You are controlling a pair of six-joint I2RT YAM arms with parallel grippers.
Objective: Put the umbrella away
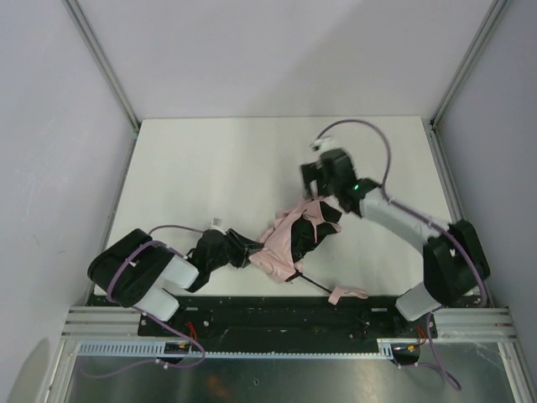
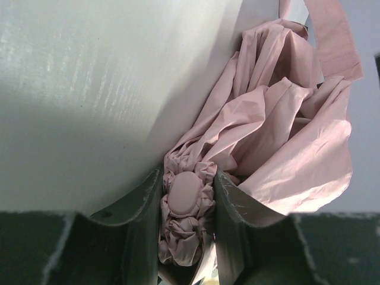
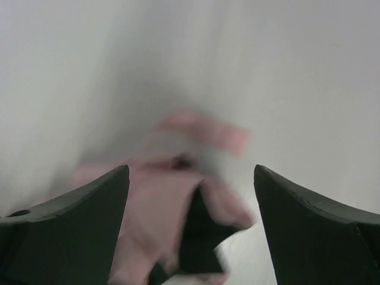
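The umbrella (image 1: 281,243) lies crumpled on the white table (image 1: 210,168), a heap of pale pink fabric. Its thin black shaft (image 1: 315,283) runs toward the near edge and ends at the small pink handle (image 1: 346,295). My left gripper (image 1: 250,253) is shut on the umbrella's top end. In the left wrist view the bunched fabric and a rounded pink cap (image 2: 185,193) sit pinched between the fingers (image 2: 228,205). My right gripper (image 1: 321,201) hovers open over the far side of the fabric. In the right wrist view the umbrella (image 3: 166,202) is blurred below the wide-apart jaws, which hold nothing.
Grey walls and aluminium posts (image 1: 105,63) enclose the table on three sides. A metal rail (image 1: 277,319) runs along the near edge by the arm bases. A lilac cable (image 1: 369,134) loops above the right arm.
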